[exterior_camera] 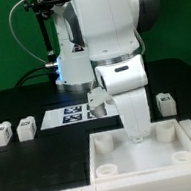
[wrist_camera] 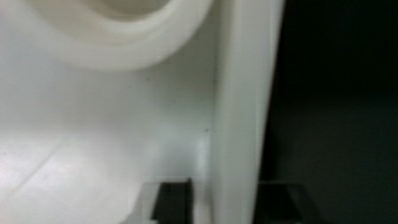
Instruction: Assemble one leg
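Two legs [exterior_camera: 1, 133] [exterior_camera: 26, 127] stand on the black table at the exterior view's left. A third leg [exterior_camera: 166, 101] stands at the right. The large white tray [exterior_camera: 106, 154] with round corner sockets lies at the front. My gripper [exterior_camera: 138, 132] reaches straight down onto the tray's back wall. In the wrist view the gripper [wrist_camera: 228, 197] straddles the tray's wall [wrist_camera: 240, 100]. One dark finger [wrist_camera: 173, 200] sits against each side of the wall. A round socket [wrist_camera: 143, 25] shows beyond. No leg is held.
The marker board [exterior_camera: 72, 114] lies behind the tray, left of the arm. A small white part of the gripper shows beside the wrist, partly hidden. The robot's base and cables stand at the back.
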{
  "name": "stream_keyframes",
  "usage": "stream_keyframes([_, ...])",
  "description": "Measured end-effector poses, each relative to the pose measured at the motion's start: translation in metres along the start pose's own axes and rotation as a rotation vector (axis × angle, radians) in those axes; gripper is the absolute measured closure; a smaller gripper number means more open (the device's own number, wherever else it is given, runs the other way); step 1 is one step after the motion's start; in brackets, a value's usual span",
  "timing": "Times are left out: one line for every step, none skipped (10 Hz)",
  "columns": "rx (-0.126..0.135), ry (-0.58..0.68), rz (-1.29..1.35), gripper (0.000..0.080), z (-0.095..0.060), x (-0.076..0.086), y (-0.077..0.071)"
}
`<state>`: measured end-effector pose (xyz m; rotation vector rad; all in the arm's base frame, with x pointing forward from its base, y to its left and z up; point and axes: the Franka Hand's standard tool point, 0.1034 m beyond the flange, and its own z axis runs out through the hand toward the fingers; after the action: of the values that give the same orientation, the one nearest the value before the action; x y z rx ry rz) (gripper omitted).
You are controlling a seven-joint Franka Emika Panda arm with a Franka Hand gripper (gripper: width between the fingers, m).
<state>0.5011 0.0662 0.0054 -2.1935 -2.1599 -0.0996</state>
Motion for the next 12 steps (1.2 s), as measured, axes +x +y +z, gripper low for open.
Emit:
stream_keyframes([0.000,0.000,0.001,0.0502,0.000,0.000,0.000])
stream_keyframes([0.001,0.000,0.001,0.0502,0.000,-0.001,0.000])
stream_keyframes([0.001,-0.001,0.001,0.0362,0.000,-0.001,0.000])
stream_keyframes([0.001,-0.001,0.002,0.0216,0.000,-0.001,0.000])
stream_keyframes([0.001,-0.001,0.002,0.0168,0.000,-0.001,0.000])
stream_keyframes([0.001,-0.001,0.002,0.0168,0.000,-0.001,0.000])
stream_keyframes([0.001,-0.001,0.002,0.0154,0.001,-0.002,0.000])
stream_keyframes([0.001,-0.001,0.003,0.0151,0.001,-0.002,0.000])
stream_keyframes([0.001,-0.001,0.003,0.0151,0.001,-0.002,0.000])
stream_keyframes([-0.002,-0.002,0.016,0.0150,-0.001,-0.001,0.000])
stream_keyframes([-0.013,-0.009,0.063,0.0150,-0.016,0.003,-0.001])
stream_keyframes([-0.029,-0.016,0.103,0.0150,-0.033,0.008,-0.005])
